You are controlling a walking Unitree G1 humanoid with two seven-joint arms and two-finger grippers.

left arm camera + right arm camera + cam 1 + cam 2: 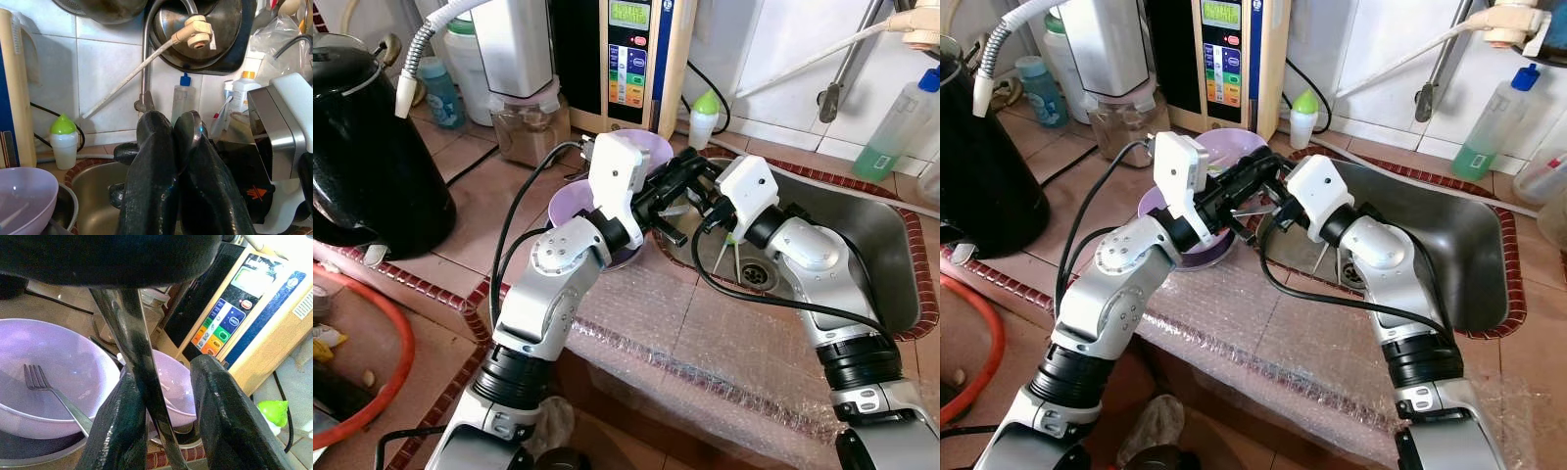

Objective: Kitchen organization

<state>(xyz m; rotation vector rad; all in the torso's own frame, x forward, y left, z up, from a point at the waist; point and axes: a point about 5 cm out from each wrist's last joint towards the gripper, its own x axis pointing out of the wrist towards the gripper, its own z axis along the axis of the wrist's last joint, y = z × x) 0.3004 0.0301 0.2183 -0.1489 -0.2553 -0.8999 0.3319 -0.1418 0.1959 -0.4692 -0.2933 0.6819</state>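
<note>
- Two grippers meet over the near-left rim of the steel sink, and between them sits a slim metal utensil handle.
- In the left wrist view the left gripper has its two black fingers pressed together, with the bright metal strip pinched along the inner edge of one finger.
- In the right wrist view the same dark, shiny handle runs between the fingers of the right gripper; the fingers stand apart, the handle lying against one of them, so this gripper is spread rather than clamped.
- Which end of the utensil is which cannot be made out.
- Just beside the grippers, on the tiled counter left of the sink, stand two lilac bowls: the nearer bowl holds a fork leaning on its inner wall, and the farther bowl sits just behind it.
- Near the sink's drain, more cutlery lies inside the basin.
- Behind the bowls are a water dispenser panel with coloured buttons, a small bottle with a green cap and a glass jar.
- Far left stands a black kettle.
- Bubble wrap covers the counter's front edge under both arms.
- At the sink's far right corner stands a bottle of green liquid.
</note>
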